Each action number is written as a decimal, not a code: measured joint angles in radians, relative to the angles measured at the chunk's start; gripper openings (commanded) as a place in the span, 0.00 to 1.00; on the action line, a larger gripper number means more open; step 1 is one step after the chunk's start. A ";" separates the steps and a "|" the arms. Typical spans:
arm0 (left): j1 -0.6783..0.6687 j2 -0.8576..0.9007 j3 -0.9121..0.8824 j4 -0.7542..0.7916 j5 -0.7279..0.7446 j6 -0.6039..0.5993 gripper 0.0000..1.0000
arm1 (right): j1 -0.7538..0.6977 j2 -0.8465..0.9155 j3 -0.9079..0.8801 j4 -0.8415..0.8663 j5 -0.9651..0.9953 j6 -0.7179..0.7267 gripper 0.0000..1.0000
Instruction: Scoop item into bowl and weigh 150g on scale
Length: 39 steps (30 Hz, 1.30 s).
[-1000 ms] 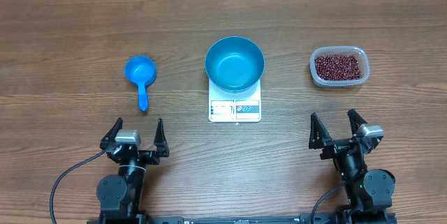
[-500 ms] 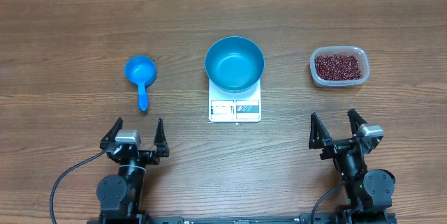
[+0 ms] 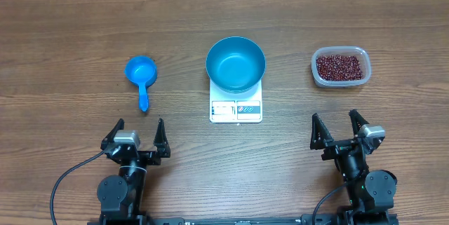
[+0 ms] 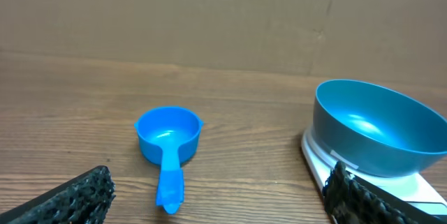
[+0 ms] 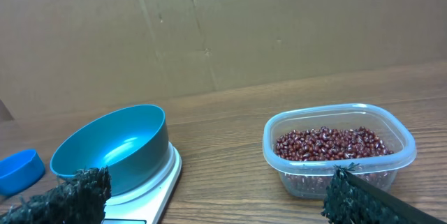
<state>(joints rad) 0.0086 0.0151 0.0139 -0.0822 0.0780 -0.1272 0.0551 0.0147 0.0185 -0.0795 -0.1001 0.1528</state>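
A large round glossy blue bowl is seen seated upright on a small white square digital scale at the middle of a brown wooden table; the bowl's inside is bare, and the scale's grey display panel is turned toward the arms. The small dark red-brown beans are heaped in a clear rectangular plastic tub with rounded corners, set on the table to the right of the scale and apart from it. A small blue plastic handled scoop is laid on the table to the left of the scale, well apart from it, cup upward, handle pointed toward the left arm.

The left gripper is held near the table's front edge, below the scoop; its fingers are spread wide and nothing is grasped. The right gripper is held likewise at the front, below the tub; its fingers are also released and nothing is touched. A plain brown cardboard wall is seen behind the table in both wrist views.
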 measured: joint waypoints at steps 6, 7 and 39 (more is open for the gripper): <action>0.000 0.030 0.098 -0.050 0.027 -0.047 1.00 | 0.000 0.000 0.000 -0.001 0.000 0.000 1.00; 0.000 0.054 0.119 -0.054 0.028 -0.049 1.00 | 0.000 0.000 0.000 0.000 0.000 0.000 1.00; 0.008 1.555 1.324 -0.752 0.085 -0.051 0.82 | 0.000 -0.002 0.000 0.000 0.000 0.000 1.00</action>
<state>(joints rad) 0.0162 1.5703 1.3376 -0.8337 0.1635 -0.1787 0.0551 0.0128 0.0185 -0.0799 -0.1001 0.1532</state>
